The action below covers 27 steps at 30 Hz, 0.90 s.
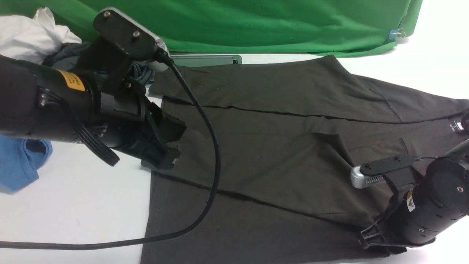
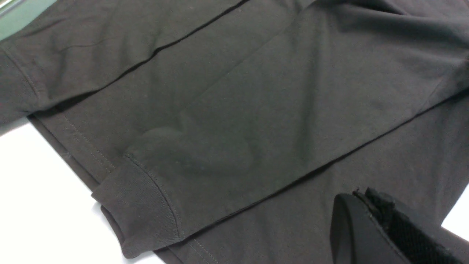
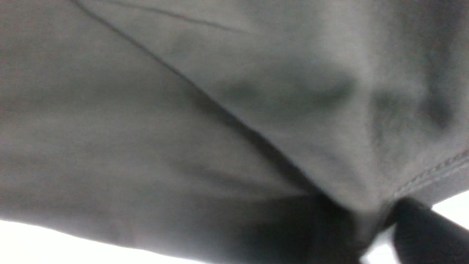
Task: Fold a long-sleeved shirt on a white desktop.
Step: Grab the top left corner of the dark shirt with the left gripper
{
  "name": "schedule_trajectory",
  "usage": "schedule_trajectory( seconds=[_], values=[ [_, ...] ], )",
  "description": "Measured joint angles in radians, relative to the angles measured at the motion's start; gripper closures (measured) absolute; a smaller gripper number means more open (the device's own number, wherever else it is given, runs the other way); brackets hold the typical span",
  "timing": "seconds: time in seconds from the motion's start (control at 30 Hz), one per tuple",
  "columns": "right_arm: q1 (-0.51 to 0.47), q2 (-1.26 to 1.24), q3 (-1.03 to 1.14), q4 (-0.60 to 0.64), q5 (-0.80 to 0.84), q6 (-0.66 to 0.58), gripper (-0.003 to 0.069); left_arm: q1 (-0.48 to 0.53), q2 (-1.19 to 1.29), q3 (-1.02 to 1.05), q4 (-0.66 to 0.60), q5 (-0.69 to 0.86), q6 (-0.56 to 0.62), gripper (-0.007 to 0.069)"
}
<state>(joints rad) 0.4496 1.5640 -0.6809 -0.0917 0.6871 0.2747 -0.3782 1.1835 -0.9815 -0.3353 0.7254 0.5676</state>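
The long-sleeved shirt [image 1: 278, 146] lies spread over the white desktop [image 1: 73, 205], dark brown-black, with both sleeves folded across its body. Its small label [image 1: 458, 125] shows at the neck on the far right. In the left wrist view a ribbed cuff [image 2: 143, 209] rests at the shirt's [image 2: 256, 110] hem edge. My left gripper [image 1: 165, 157] hovers above that left edge, jaws together and empty [image 2: 366, 200]. My right gripper [image 1: 373, 238] sits low at the shirt's near right edge, its fingers opening at a seamed fold of cloth [image 3: 370, 223].
A white garment heap [image 1: 29, 36], a dark grey-teal garment [image 1: 69, 55] and a blue shirt [image 1: 18, 161] lie at the left. The green backdrop [image 1: 256, 22] hangs behind, with the grey hatch [image 1: 205, 59] just below it. A black cable [image 1: 214, 165] droops across the shirt.
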Motion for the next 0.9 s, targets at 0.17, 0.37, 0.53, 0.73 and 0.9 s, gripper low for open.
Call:
schedule_trajectory(
  seconds=[0.17,0.37,0.53,0.73,0.9],
  values=[
    [0.000,-0.033,-0.082,0.007,0.163,-0.042,0.0106,0.000,0.000,0.000,0.000,0.000,0.000,0.0606],
    [-0.027,-0.094,-0.216,-0.064,0.110,-0.060,0.0144,0.000,0.000,0.000,0.000,0.000,0.000,0.0606],
    [-0.198,-0.029,-0.328,-0.071,0.025,-0.021,0.0159,0.000,0.000,0.000,0.000,0.000,0.000,0.0606],
    [-0.380,0.131,-0.352,-0.050,-0.071,-0.020,0.0160,0.000,0.000,0.000,0.000,0.000,0.000,0.0606],
    [-0.417,0.246,-0.354,-0.025,-0.196,-0.030,0.0160,0.000,0.000,0.000,0.000,0.000,0.001,0.0606]
  ],
)
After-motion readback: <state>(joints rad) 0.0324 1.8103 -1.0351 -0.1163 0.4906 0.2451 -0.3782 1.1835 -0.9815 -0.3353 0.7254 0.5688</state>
